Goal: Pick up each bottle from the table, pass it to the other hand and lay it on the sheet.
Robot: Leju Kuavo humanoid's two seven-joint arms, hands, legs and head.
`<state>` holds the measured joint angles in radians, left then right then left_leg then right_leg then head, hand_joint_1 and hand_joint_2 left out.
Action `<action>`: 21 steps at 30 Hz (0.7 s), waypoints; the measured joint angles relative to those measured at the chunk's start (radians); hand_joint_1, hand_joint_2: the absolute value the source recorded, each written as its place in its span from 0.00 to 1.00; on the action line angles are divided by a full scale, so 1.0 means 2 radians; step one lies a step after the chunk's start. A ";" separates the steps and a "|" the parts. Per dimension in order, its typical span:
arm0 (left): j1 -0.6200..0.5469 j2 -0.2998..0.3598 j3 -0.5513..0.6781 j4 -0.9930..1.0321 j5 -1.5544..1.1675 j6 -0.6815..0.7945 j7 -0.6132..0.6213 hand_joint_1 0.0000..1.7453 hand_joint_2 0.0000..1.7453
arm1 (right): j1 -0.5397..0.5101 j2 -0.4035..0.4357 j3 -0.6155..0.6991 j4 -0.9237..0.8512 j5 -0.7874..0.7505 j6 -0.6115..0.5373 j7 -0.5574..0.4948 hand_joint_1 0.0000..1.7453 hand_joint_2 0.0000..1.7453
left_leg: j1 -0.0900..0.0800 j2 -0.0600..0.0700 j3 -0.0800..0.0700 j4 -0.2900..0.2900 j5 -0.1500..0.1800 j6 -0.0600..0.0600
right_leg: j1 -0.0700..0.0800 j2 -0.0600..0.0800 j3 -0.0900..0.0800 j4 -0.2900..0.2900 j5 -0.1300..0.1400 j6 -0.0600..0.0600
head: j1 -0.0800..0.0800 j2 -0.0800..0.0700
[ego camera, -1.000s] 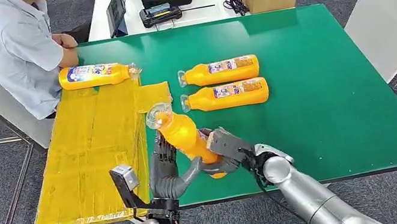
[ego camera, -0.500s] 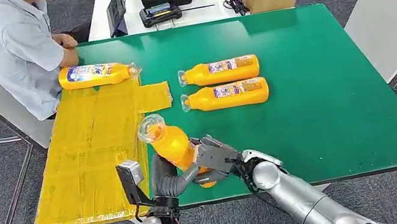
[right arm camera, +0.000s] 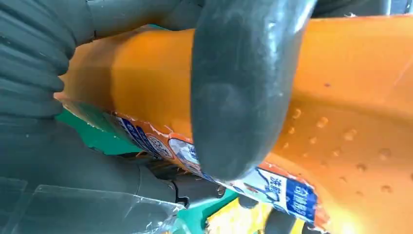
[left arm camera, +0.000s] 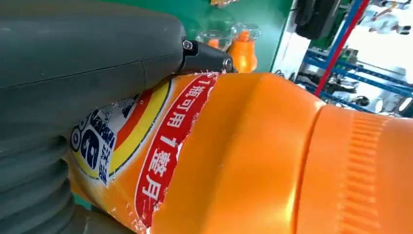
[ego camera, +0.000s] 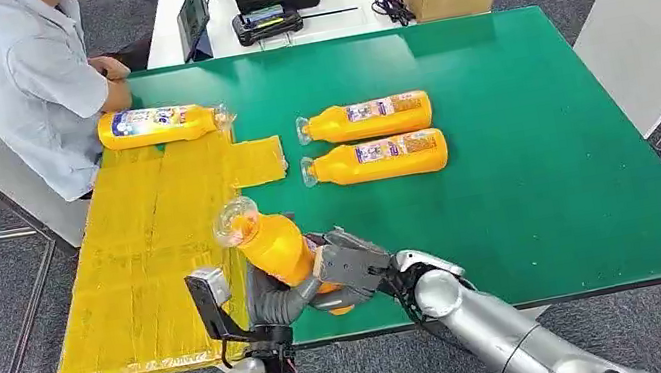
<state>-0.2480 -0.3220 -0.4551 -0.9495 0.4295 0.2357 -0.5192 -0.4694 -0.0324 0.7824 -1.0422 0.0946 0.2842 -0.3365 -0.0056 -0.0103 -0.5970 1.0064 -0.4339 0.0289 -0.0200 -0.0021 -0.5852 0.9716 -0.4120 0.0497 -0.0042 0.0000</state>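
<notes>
Both hands grip one orange bottle above the near edge of the green bench.

The left hand (ego camera: 269, 298) and the right hand (ego camera: 352, 264) both clasp the bottle (ego camera: 278, 247) around its lower body, left from about 7 o'clock, right from about 4 o'clock; its clear cap tilts up toward 11 o'clock, over the line where the yellow sheet (ego camera: 152, 267) meets the green bench (ego camera: 545, 161). In the left wrist view the thumb (left arm camera: 92, 53) presses on the bottle's label (left arm camera: 146, 141). Farther out, toward 1 o'clock, two more bottles lie side by side on the green, the nearer (ego camera: 375, 160) just beside the farther (ego camera: 365, 120), caps pointing to 9 o'clock. At 11 o'clock a fourth bottle (ego camera: 160, 125) lies at the sheet's far edge, next to a seated person (ego camera: 36, 84).
</notes>
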 measured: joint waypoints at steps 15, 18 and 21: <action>0.030 0.000 0.014 -0.083 -0.011 0.029 -0.026 1.00 1.00 | 0.001 0.012 -0.001 0.005 -0.044 0.011 -0.010 0.00 1.00 | 0.000 0.000 0.000 0.000 0.000 0.000 | 0.000 0.000 0.000 0.000 0.000 0.000 | 0.000 0.000; 0.033 0.001 0.014 -0.084 -0.027 0.045 -0.029 1.00 1.00 | 0.006 0.015 -0.001 0.006 -0.030 -0.005 -0.010 0.00 1.00 | 0.000 0.000 0.000 0.000 0.000 0.000 | 0.000 0.000 -0.001 0.000 0.000 0.000 | 0.000 0.000; 0.032 0.001 0.014 -0.084 -0.044 0.061 -0.035 1.00 1.00 | 0.020 0.014 -0.002 0.006 -0.010 -0.023 -0.011 0.00 1.00 | 0.000 0.000 0.000 0.000 0.000 0.000 | 0.000 0.000 0.000 0.000 0.000 0.000 | 0.000 0.000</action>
<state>-0.1848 -0.3201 -0.4280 -1.1166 0.3410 0.3586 -0.5898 -0.4301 -0.0050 0.7790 -1.0300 0.0752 0.2388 -0.3578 -0.0056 -0.0105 -0.5973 1.0064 -0.4339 0.0289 -0.0200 -0.0022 -0.5860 0.9714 -0.4120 0.0497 -0.0042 0.0000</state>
